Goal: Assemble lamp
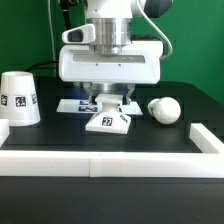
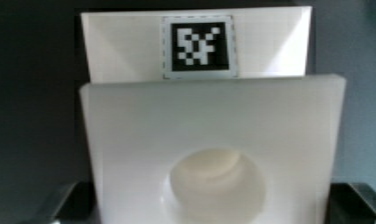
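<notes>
One flat square white plastic base [image 1: 108, 123] was held by the single two-finger gripper [image 1: 110, 103]. Its jaws straddled the base wide, and they pressed it. One white truncated-cone shade [image 1: 20, 98] stood at the exterior view's left, and one round-headed white bulb [image 1: 165, 110] lay at its right.

Exterior camera, low at the desk's [image 1: 60, 127] 6 o'clock, faces the arm [image 1: 108, 30]; wrist camera crowds the shared lamp base [image 1: 108, 122] [image 2: 211, 120].
</notes>
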Controlling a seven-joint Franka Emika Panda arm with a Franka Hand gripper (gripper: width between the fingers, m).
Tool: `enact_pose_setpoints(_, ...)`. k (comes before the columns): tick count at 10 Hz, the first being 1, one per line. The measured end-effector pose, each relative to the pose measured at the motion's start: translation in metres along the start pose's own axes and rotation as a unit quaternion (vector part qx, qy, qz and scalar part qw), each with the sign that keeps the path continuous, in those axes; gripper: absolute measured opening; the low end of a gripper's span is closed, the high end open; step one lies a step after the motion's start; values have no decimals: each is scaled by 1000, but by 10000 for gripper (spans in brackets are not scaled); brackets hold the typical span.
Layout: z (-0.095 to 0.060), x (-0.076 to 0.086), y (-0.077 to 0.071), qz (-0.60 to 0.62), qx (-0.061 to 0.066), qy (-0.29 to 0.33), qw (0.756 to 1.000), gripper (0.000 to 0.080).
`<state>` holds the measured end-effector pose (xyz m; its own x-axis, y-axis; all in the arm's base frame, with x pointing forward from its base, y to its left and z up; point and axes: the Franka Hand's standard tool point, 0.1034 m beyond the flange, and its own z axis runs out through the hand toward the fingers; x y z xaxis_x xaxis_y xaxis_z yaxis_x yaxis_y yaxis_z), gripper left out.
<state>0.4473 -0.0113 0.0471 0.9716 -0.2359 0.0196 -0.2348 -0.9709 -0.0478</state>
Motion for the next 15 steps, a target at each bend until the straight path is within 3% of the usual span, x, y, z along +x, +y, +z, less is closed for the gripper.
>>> enact_pose_setpoints(3,0,3,-3,-10,0,2,1000,534)
enact_pose_setpoints(9,4,83,-65,-95,21,46,994,535)
enact_pose_setpoints(15,7,128,-126,-125,39,97,987,535)
